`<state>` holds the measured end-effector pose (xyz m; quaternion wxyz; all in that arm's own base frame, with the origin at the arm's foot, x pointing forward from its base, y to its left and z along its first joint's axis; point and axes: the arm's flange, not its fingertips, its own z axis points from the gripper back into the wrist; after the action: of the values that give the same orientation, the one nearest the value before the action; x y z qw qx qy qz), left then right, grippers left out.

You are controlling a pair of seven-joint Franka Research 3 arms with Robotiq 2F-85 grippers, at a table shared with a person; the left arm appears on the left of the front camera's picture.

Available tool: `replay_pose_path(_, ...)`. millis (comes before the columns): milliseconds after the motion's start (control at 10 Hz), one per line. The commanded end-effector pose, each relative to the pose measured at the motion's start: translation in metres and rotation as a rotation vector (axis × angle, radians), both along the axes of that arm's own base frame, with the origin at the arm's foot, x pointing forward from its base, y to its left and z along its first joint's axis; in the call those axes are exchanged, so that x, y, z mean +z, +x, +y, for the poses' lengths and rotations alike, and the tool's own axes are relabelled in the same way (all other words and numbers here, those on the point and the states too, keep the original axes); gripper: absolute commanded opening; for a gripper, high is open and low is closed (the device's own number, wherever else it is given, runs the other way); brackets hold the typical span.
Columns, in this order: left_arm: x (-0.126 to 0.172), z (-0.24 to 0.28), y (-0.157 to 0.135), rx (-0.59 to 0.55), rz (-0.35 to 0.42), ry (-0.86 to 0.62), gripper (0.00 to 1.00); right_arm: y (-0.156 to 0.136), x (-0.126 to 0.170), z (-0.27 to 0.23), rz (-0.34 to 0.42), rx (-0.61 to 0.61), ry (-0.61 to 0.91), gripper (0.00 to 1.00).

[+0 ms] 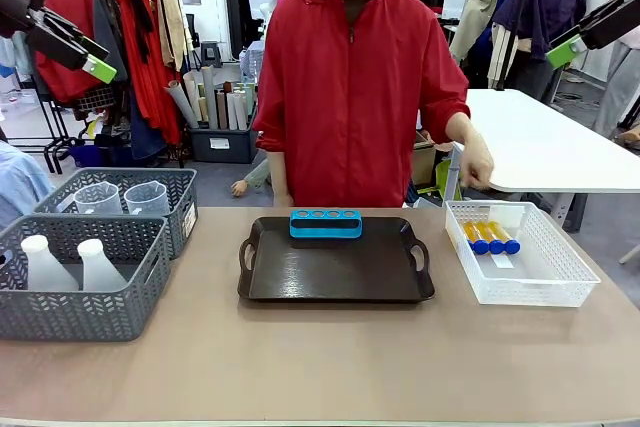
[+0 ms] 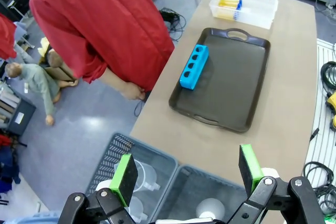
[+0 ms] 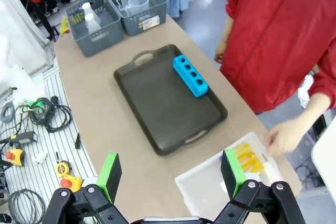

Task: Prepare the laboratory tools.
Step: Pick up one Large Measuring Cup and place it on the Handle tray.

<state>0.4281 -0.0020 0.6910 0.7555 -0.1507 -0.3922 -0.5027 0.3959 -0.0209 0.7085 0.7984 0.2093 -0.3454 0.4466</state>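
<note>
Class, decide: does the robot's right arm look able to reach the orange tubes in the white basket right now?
Probably yes. The right tool hangs open above the white basket, the orange tubes lie uncovered inside, and the person's hand is beyond its far rim.

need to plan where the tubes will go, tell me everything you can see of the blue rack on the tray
The blue rack is a long, bright blue block with rounded ends, plastic by its look. Four round holes run in a row along its top, and all four look empty. It stands flat, holes up, on the dark tray, lengthwise along the tray's far rim, about midway between the two handles. Only the tray touches it; whether its back meets the rim cannot be told.
</note>
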Motion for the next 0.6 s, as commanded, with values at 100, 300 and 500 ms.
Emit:
replay_pose_path(100, 0.0009, -0.0001, 0.0004, 0.004, -0.007, -0.001, 1.0, -0.002, 0.0019, 0.0009, -0.005, 0.007, 0.005, 1.0)
replay_pose_path(300, 0.0009, -0.0001, 0.0004, 0.004, -0.007, -0.001, 1.0, -0.002, 0.0019, 0.0009, -0.005, 0.007, 0.005, 1.0)
replay_pose_path(500, 0.0009, -0.0001, 0.0004, 0.004, -0.007, -0.001, 1.0, -0.002, 0.0019, 0.0009, -0.005, 0.007, 0.005, 1.0)
